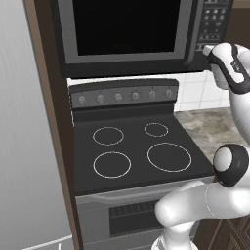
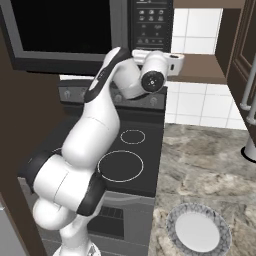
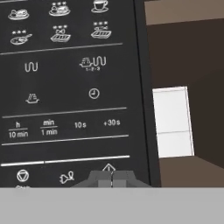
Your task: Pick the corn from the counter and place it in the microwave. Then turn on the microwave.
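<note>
At the bottom edge of the microwave's button panel [image 3: 65, 87], the pincer [image 3: 112, 178] sits with its tips pressed together and nothing between them, pointing at the lowest row of symbols. Whether the tips already touch the panel cannot be told. The microwave [image 1: 127, 29] hangs above the stovetop [image 1: 136, 151] with its door closed; the window is dark, so the corn cannot be seen.

The risk, as I judge it, is a wrong press. The bottom row's symbols are crowded together, and the tips hide what lies straight ahead, so a slight drift sideways could land on the stop-like circle [image 3: 22, 176] or miss the buttons altogether. Pushing too hard, or at an angle, could let the tips slide off without starting anything.

A plate [image 2: 199, 231] lies on the surface [image 2: 210, 165] beside the stovetop.
</note>
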Controlling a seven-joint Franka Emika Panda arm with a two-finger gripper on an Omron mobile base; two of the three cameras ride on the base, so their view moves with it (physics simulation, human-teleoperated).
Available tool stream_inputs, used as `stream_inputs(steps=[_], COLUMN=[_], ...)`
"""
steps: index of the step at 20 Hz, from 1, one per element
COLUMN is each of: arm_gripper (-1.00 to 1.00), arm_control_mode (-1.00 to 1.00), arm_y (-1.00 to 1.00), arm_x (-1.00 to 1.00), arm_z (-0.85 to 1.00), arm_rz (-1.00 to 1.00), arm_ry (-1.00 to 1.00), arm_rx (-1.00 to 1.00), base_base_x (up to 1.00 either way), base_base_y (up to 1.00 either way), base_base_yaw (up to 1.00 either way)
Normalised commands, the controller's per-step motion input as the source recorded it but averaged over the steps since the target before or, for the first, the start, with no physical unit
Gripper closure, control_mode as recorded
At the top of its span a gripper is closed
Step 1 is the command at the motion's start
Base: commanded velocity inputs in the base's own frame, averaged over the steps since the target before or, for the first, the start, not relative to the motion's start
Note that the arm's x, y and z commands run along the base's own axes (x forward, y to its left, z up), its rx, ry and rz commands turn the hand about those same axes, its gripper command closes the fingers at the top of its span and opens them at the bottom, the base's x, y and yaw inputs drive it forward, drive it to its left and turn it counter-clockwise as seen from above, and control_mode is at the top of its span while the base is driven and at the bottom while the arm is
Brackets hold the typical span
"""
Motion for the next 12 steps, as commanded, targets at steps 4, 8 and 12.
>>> stream_inputs(steps=[4,8,12], arm_gripper=[1.0,1.0,1.0], arm_control_mode=[-1.0,-1.0,-1.0], arm_y=[-0.12,-0.11,-0.04], arm_x=[0.24,0.21,0.19], arm_z=[0.0,-0.01,-0.06], arm_rz=[0.01,0.02,0.03], arm_ry=[0.0,0.0,0.0], arm_rx=[0.0,0.0,0.0], base_base_x=[0.0,0.0,0.0], base_base_y=[0.0,0.0,0.0], base_base_yaw=[0.0,0.0,0.0])
